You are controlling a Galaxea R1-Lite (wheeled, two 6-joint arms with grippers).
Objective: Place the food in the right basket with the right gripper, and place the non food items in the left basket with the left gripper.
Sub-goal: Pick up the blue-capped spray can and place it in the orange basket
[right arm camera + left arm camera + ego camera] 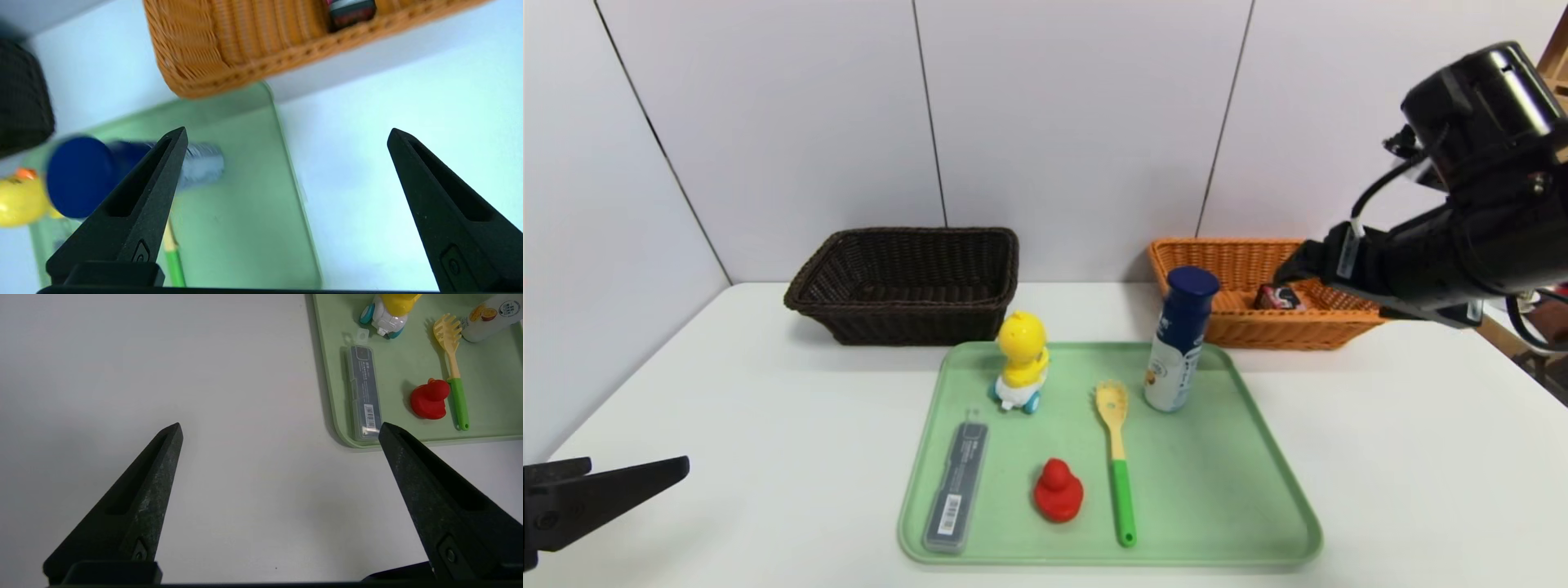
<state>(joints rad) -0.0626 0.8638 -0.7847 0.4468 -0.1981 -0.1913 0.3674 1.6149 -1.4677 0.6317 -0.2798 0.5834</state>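
Non-food items all sit on the green tray [1258, 457], nearest first: slim grey barcoded case [956, 487] flat along the tray's left side, small red rubber duck [1058, 490] just right of it, yellow pasta fork with green handle [1117, 457] lying lengthwise beside the duck w/ prongs pointing away from the robot. Farther back, yellow duck toy on white-blue wheels [1020, 361] stands upright near the tray's far edge. Left gripper [280, 430] is raised over the white table [1421, 457] at the near left, well apart from the tray, fingers spread wide, holding nothing. Food: tall white bottle w/ dark blue top [1179, 338] stands upright in the tray's far right corner; small black carton [1277, 297] lies inside the orange basket [1241, 331] behind the tray, far right. Right gripper [287, 134] is raised by that basket's near side, fingers spread, empty. Dark brown basket [907, 286] sits far left by the wall, apart from the tray.
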